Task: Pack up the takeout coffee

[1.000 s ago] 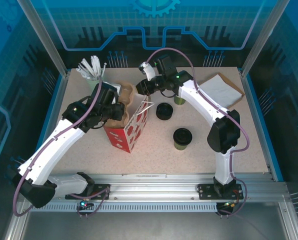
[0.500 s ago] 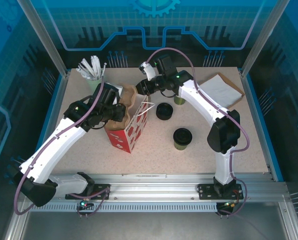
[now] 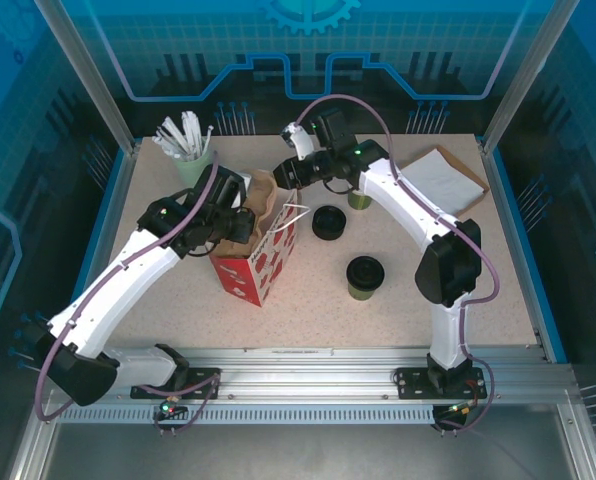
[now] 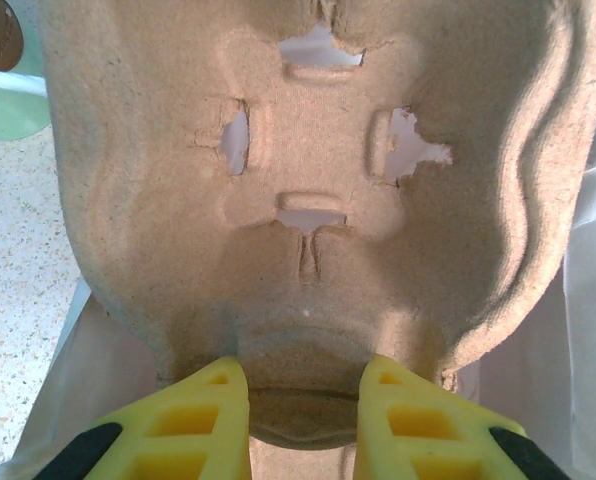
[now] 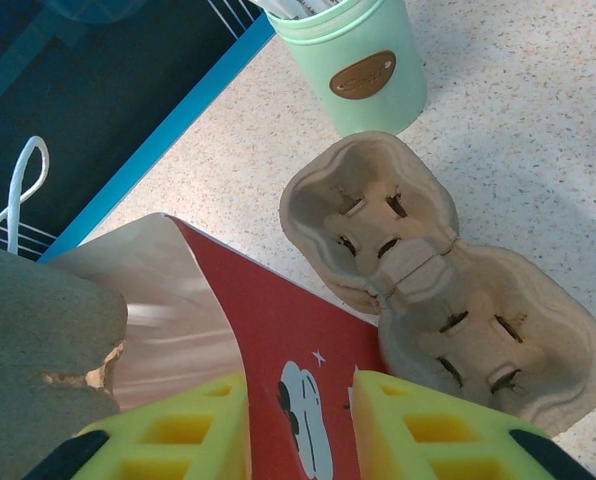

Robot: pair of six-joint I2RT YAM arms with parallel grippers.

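The takeout coffee (image 3: pixel 364 277), an olive-green cup with a black lid, stands on the table right of the red-and-white paper bag (image 3: pixel 258 262). My left gripper (image 3: pixel 228 215) is shut on the middle ridge of a brown cardboard cup carrier (image 4: pixel 308 200), which it holds tilted over the bag's open top; the yellow fingers (image 4: pixel 203 410) pinch the ridge from both sides. My right gripper (image 5: pixel 300 385) is at the bag's far edge. Its jaws straddle the red wall (image 5: pixel 278 330) with a gap showing between them.
A second cardboard carrier (image 5: pixel 448 290) lies on the table beyond the bag, beside a mint-green holder of stirrers (image 3: pixel 188 155). A loose black lid (image 3: pixel 328 222) and a lidless green cup (image 3: pixel 358 198) sit near the right arm. Flat paper bags (image 3: pixel 440 175) lie at the back right.
My left arm has lowered slightly with the carrier in its grip. The right gripper has stayed at the bag's edge and its jaws have spread a little.
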